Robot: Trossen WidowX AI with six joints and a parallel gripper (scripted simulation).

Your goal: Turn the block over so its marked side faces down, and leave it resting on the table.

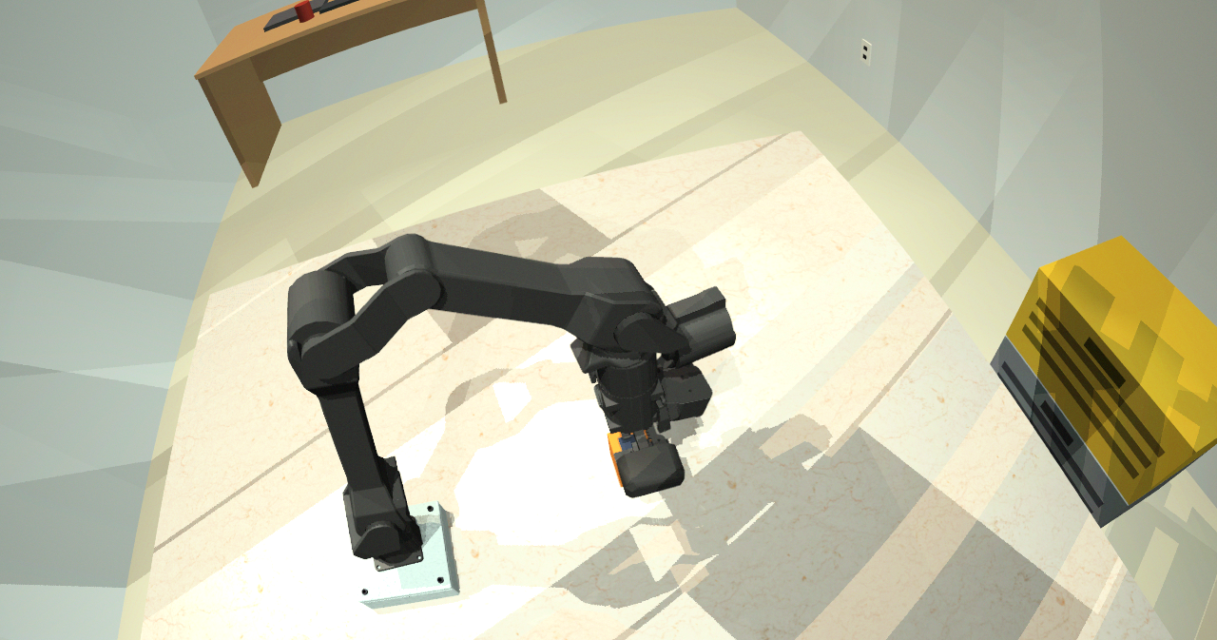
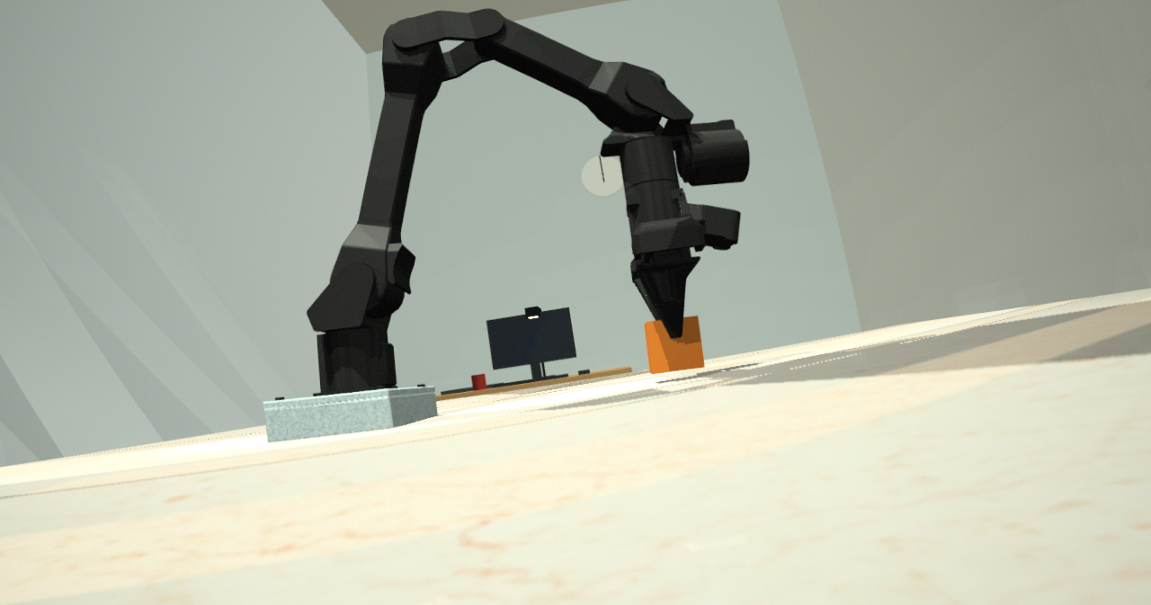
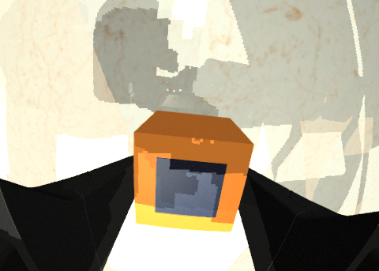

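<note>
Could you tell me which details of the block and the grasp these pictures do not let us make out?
- Top view: the tool covers most of the block; only an orange edge and a sliver of the marked face show.
- Exterior view: the marked face of the block is not visible from this low angle.
- Wrist view: both fingers are cut off by the frame edges, and the block's underside is hidden, so whether it is touching the table cannot be told.
</note>
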